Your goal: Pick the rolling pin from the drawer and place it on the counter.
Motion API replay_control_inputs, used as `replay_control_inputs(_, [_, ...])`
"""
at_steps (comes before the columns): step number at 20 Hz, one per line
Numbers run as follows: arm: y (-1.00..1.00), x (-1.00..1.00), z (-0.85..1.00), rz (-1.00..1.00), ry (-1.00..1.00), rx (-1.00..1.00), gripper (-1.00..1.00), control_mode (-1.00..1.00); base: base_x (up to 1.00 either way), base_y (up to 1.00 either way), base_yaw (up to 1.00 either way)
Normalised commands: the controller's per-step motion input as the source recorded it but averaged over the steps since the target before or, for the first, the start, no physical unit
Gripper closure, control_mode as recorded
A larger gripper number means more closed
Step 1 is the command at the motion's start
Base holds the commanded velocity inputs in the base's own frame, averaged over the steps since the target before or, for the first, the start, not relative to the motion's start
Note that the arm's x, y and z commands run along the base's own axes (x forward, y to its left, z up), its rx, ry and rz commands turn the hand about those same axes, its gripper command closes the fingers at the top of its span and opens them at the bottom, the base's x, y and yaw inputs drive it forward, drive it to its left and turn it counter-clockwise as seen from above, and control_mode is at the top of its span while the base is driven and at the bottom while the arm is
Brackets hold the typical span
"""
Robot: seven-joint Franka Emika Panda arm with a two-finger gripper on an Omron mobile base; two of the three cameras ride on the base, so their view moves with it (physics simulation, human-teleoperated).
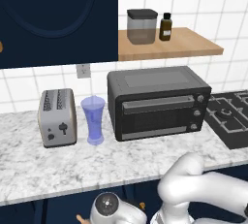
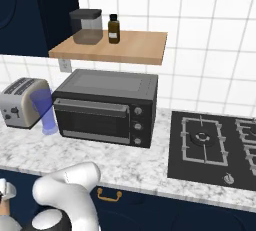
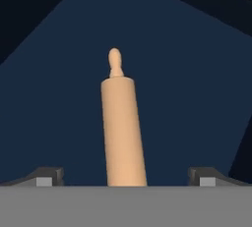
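Note:
The rolling pin (image 3: 122,132) is a light-brown wooden cylinder lying on the dark blue floor of the drawer (image 3: 192,98), its knobbed far handle pointing away from the hand. My gripper (image 3: 125,178) hovers over its near end, open. One dark fingertip (image 3: 47,175) stands to the left of the pin and the other to the right, both clear of the wood. The white-and-grey marbled counter (image 1: 121,165) runs above the arm, which bends down below its front edge (image 2: 150,187).
On the counter stand a silver toaster (image 1: 58,117), a blue tumbler (image 1: 93,120) and a black toaster oven (image 1: 157,102). A gas hob (image 2: 215,145) lies to the right. A wooden wall shelf (image 1: 193,46) carries a jar and a bottle. A brass drawer handle (image 2: 109,195) sits below the counter.

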Motion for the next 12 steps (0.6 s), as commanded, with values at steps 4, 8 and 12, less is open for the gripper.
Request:
replay_control_inputs(4, [0.28,0.14,-0.36,-0.05,0.05,0.0,-1.0,-1.0,0.0,0.0,0.0])
replay_control_inputs(8, [0.0,-0.02,-0.26,-0.03,0.01,0.0,-1.0,-1.0,0.0,0.0,0.0])
replay_control_inputs(12, [-0.01,-0.08,-0.19,-0.05,0.0,0.0,-1.0,-1.0,0.0,0.0,0.0])
